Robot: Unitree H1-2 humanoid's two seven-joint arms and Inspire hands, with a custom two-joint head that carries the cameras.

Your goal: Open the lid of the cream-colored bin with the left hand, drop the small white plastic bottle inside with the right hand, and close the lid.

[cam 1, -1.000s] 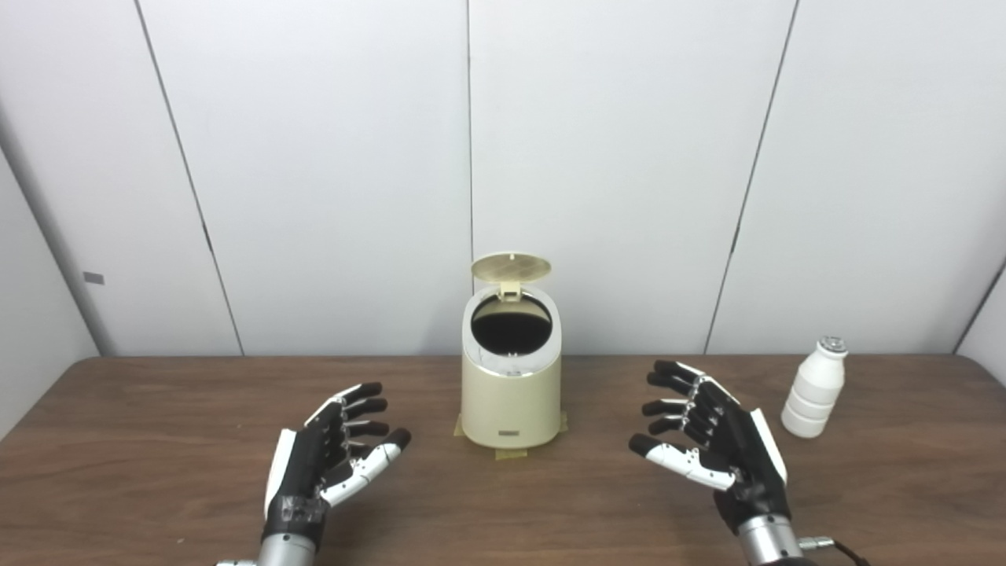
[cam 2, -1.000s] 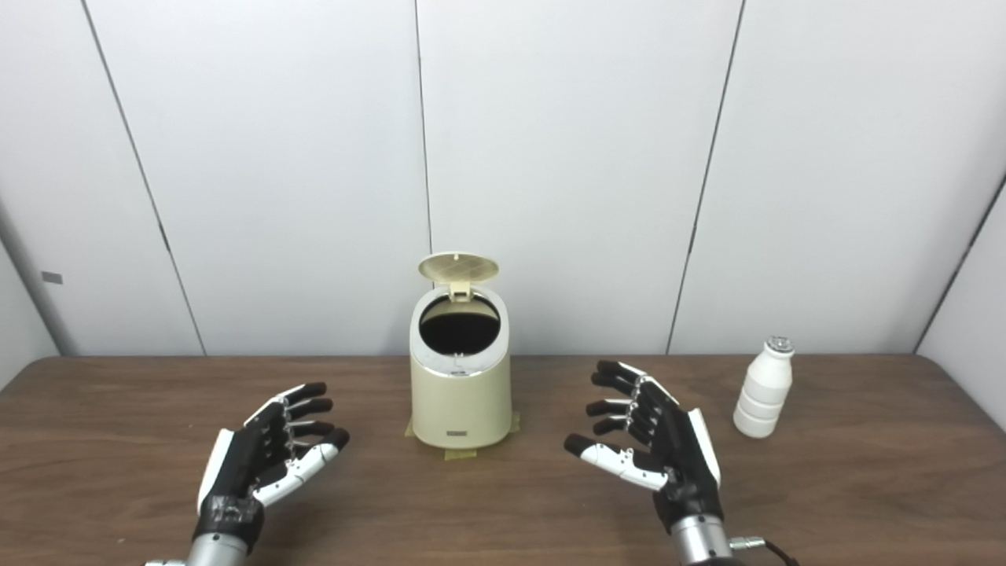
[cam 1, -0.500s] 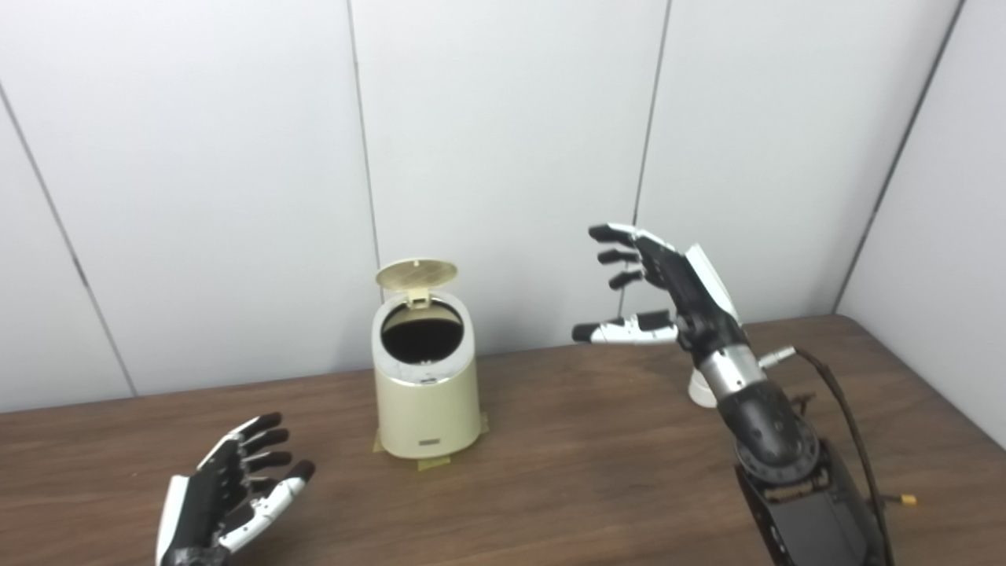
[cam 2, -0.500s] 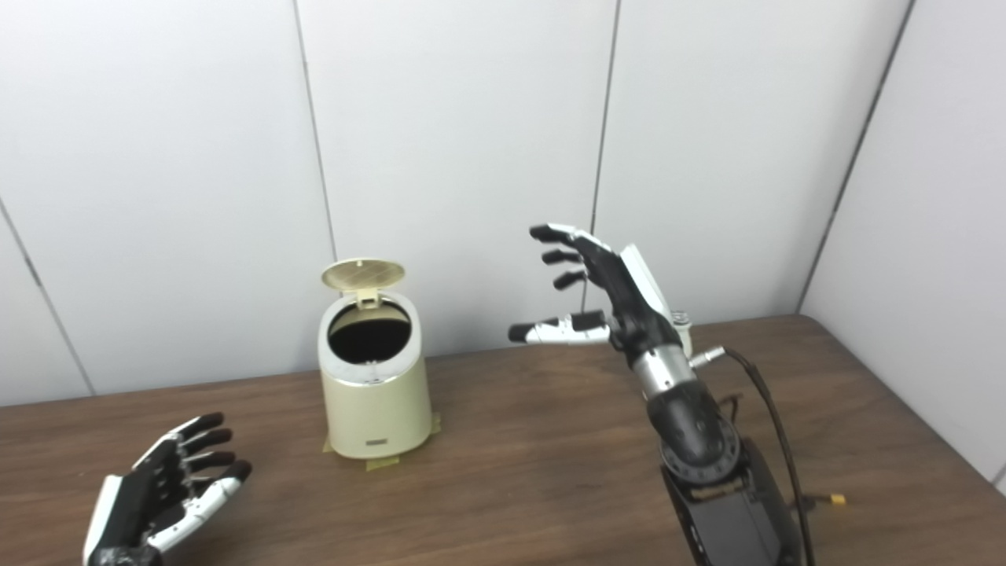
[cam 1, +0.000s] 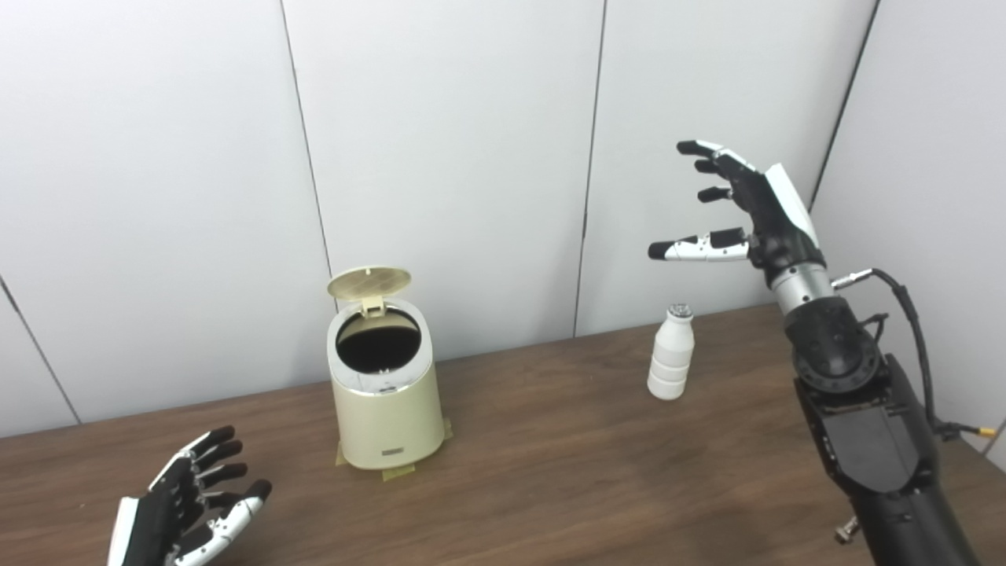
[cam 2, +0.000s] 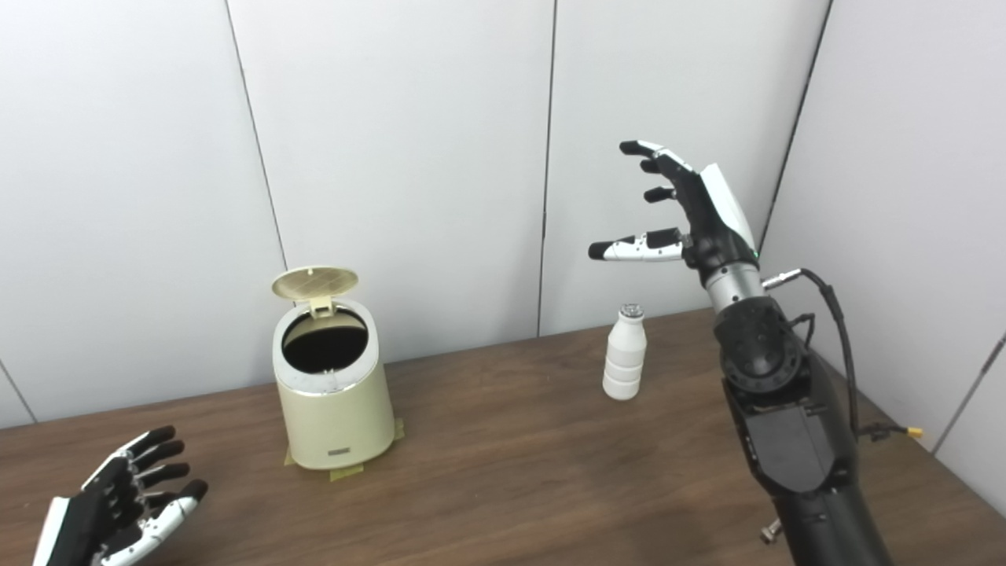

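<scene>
The cream-colored bin (cam 1: 387, 409) stands on the brown table, taped down at its base. Its lid (cam 1: 369, 282) is tipped up at the back and the dark opening shows. The small white plastic bottle (cam 1: 672, 364) stands upright on the table to the right of the bin. My right hand (cam 1: 743, 208) is open and empty, raised high above and right of the bottle, fingers pointing left. My left hand (cam 1: 185, 515) is open and empty, low over the table at the front left, well clear of the bin.
The table (cam 1: 550, 472) runs to a right edge near my right arm (cam 1: 857, 417). White wall panels stand close behind the bin and bottle. A cable (cam 1: 916, 346) loops from the right wrist. A small bolt (cam 2: 769, 532) lies by the right forearm.
The whole picture has swung right and tilted, so the camera moved. My right hand rose to well above the bottle. The left hand stays low and open.
</scene>
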